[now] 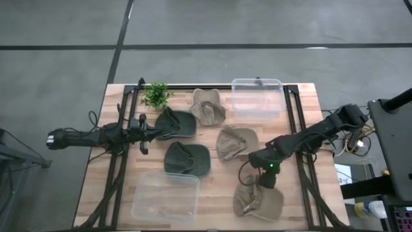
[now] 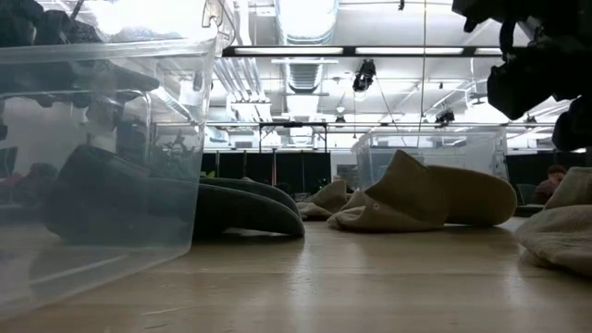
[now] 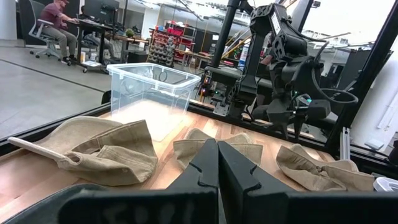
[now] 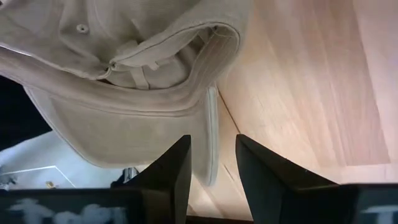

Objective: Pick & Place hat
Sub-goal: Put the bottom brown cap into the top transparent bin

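Observation:
Several caps lie on the wooden table: two dark green (image 1: 175,124) (image 1: 187,158) and three tan (image 1: 207,106) (image 1: 236,142) (image 1: 257,201). My right gripper (image 1: 266,177) (image 4: 211,165) hangs open, pointing down, just above the near tan cap (image 4: 124,93). Its fingers stand on either side of that cap's brim edge (image 4: 211,124). The low view shows a gap between the right gripper (image 2: 555,92) and the cap (image 2: 560,231). My left gripper (image 1: 152,133) (image 3: 217,168) is shut and lies level at the left edge of the far green cap. My left gripper's shut fingertips sit at the left rim of the far dark green cap (image 1: 159,131), coming level from the table's left. I cannot tell whether they touch it; the left wrist view shows no cap between the fingers (image 3: 202,171).
A clear bin (image 1: 257,96) stands at the far right, and another clear bin (image 1: 166,196) (image 2: 92,139) at the near left. A small green plant (image 1: 156,95) is at the far edge. Black frame rails (image 1: 122,161) run along both sides of the table. People sit at desks (image 3: 59,18) beyond the table.

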`<action>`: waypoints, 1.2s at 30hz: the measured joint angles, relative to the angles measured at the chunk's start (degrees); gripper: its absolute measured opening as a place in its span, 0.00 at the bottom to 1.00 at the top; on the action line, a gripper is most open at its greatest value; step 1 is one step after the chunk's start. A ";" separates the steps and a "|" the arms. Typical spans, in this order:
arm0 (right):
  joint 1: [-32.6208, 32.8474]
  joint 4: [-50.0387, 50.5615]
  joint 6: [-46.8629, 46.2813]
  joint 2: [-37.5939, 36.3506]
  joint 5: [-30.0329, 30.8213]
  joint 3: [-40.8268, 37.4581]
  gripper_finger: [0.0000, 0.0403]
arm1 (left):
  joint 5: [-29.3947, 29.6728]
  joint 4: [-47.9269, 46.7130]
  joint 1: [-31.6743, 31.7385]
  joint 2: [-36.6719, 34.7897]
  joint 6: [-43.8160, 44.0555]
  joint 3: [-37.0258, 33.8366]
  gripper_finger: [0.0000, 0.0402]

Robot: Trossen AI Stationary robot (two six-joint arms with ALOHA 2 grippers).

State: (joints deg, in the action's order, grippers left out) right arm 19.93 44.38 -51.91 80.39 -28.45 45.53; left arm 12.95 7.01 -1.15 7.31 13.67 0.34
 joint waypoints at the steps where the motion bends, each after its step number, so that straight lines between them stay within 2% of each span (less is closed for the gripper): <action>1: 0.27 -0.29 0.48 0.28 0.00 -0.01 0.30 | 0.00 -0.02 0.00 0.00 0.00 0.00 0.00; 7: 2.81 -0.67 3.98 1.79 0.10 -0.70 0.30 | 0.00 -0.02 -0.02 0.00 0.00 0.00 0.00; 21: 3.87 -7.81 4.29 9.45 0.13 -0.84 0.29 | 0.00 -0.35 0.00 0.02 0.00 0.00 0.00; 25: 4.23 -7.81 4.27 10.37 0.02 -0.84 0.22 | 0.00 -0.33 -0.01 0.02 0.00 0.00 0.00; 30: 4.39 -8.09 5.42 9.89 -1.99 -0.79 0.05 | 0.00 -0.31 0.00 0.02 0.00 0.00 0.00; 36: 4.45 -7.04 3.51 6.52 -1.73 -0.80 0.03 | 0.00 -0.12 0.00 0.02 0.02 0.00 0.00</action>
State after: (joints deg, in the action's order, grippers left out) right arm 24.38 37.34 -48.40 86.91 -30.17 44.73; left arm 12.95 6.88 -1.15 7.33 13.69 0.34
